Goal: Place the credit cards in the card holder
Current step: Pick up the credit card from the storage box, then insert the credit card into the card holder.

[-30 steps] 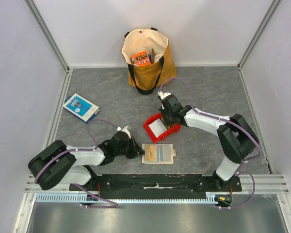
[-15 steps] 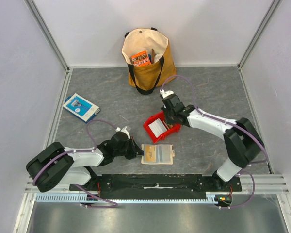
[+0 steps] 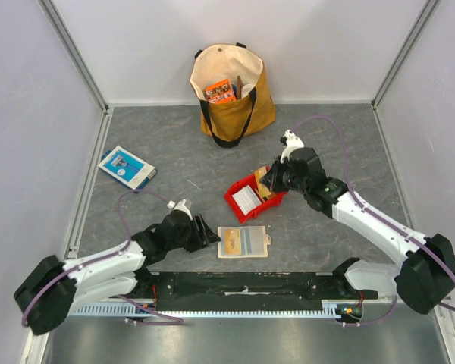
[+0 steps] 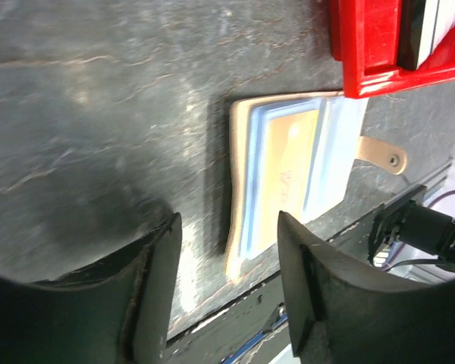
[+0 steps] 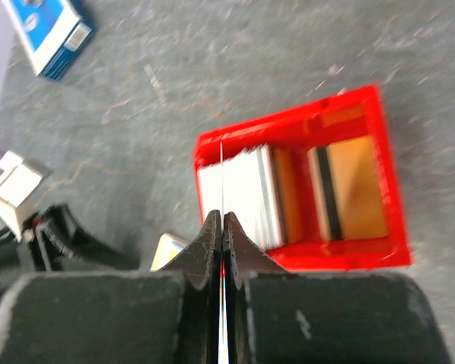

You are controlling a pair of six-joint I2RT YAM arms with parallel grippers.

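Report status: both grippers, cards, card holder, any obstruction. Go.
Left gripper open, empty, beside the card holder. Right gripper shut on one credit card, over the red tray. Holder lies open, flat. Nothing between tray and holder.

card holder (image 3: 243,242) flat on table | red tray (image 3: 230,199) just behind it

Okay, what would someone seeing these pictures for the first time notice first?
Probably the bright red tray mid-table, holding a stack of white cards, with the right gripper over it pinching one thin tan card edge-on. Next, the tan tote bag at the back wall, and the open card holder near the front edge by the open left gripper.
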